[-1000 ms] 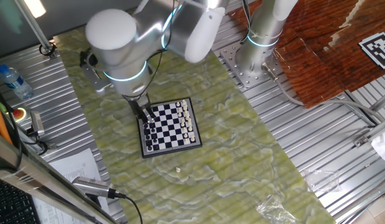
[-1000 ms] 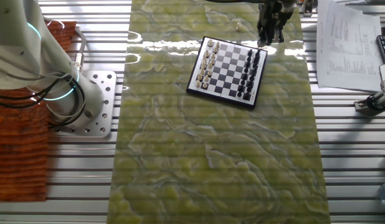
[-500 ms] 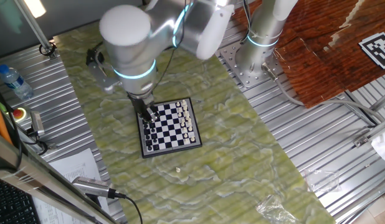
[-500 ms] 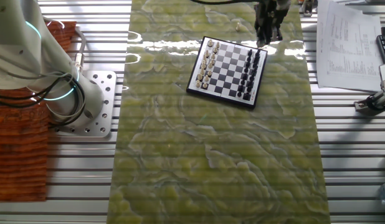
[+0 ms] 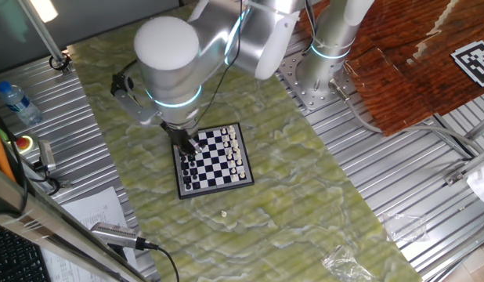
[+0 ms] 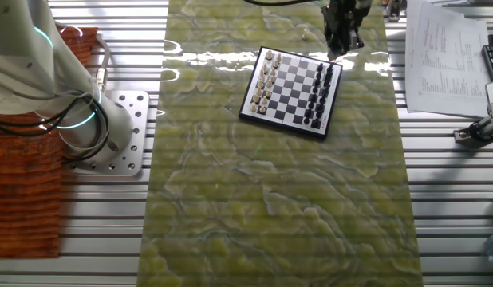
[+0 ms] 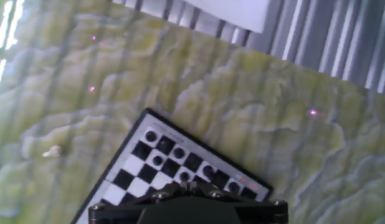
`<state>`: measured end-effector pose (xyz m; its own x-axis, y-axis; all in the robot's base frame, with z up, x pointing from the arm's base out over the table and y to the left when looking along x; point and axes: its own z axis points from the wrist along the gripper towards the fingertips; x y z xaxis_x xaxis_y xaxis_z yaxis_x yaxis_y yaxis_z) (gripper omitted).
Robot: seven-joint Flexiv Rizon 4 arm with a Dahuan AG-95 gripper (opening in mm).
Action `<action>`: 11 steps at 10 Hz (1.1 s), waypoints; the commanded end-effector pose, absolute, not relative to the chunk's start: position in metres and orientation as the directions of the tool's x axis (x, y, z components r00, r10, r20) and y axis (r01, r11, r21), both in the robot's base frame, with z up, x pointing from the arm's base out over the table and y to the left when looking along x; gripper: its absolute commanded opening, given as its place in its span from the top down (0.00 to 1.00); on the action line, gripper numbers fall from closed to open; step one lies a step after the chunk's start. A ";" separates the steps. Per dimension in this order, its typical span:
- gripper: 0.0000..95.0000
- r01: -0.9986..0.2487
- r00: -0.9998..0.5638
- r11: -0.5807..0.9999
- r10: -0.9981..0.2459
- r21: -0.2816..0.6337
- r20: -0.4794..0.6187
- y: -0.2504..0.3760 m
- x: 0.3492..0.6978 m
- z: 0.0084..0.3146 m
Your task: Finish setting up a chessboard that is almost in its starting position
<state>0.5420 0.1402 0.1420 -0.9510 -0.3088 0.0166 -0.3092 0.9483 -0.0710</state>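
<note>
In one fixed view the chessboard (image 5: 211,160) lies flat near the middle of the green marbled mat (image 5: 305,196), towards the corrugated metal edge that carries the papers; it is a small square of black and white chequers in a dark frame. The gripper (image 5: 187,144) hangs over the board's dark-piece side, and it is not wide, but whether it is holding a piece cannot be told. A tiny cream piece (image 5: 223,212) lies alone on the mat, well apart from the board. In the other fixed view the gripper (image 6: 343,36) stands at the far edge of the mat beside the board's dark row, and the stray piece (image 6: 303,33) lies just off the board (image 6: 293,81). In the hand view the board (image 7: 174,168) fills the lower frame, with the stray piece (image 7: 52,150) to the left; the dark gripper fingers show at the bottom edge. Judged step: repositioning above the board. The next move probably calls for travel to the stray piece and a fine, centred grasp on its small smooth body.
</note>
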 end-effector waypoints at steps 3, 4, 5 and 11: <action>1.00 -0.143 -0.990 0.989 -0.142 0.027 -0.016 0.196 0.519 0.126; 1.00 -0.145 -0.989 0.988 -0.144 0.059 -0.022 0.199 0.514 0.119; 1.00 -0.150 -0.988 0.986 -0.149 0.068 -0.028 0.202 0.509 0.111; 1.00 -0.196 -0.981 0.980 -0.196 0.034 0.002 0.208 0.503 0.105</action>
<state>0.5024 0.2078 0.1054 -0.9896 -0.1407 -0.0296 -0.1424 0.9875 0.0679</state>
